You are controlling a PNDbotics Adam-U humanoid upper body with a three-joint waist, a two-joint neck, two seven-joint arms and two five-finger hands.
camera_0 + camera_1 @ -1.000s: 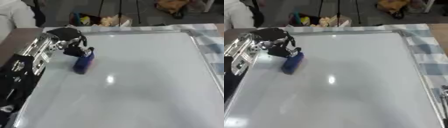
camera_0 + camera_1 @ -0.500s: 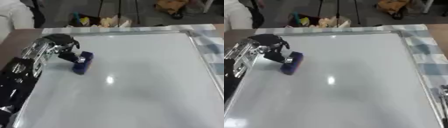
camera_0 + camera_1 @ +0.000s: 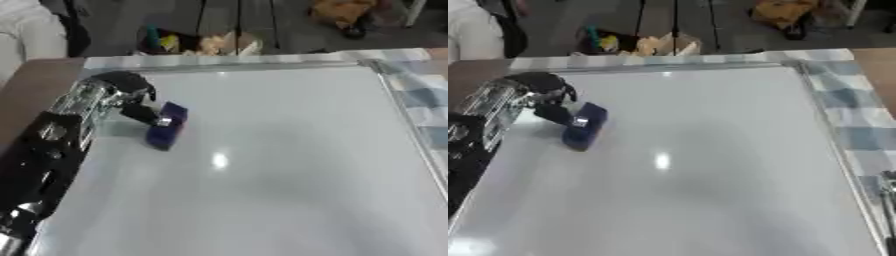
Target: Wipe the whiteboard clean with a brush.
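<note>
Here the blue brush (image 3: 167,125) lies on the whiteboard (image 3: 280,165), near its far left corner. The left hand (image 3: 122,95) has its thumb over the brush's middle, its other fingers clear of it. The board looks white and shiny. A checked cloth (image 3: 859,120) lies along the board's right side.

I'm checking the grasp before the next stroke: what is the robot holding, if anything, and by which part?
The left hand holds nothing, with only its thumb over the blue brush's middle; the brush lies on the whiteboard.
</note>
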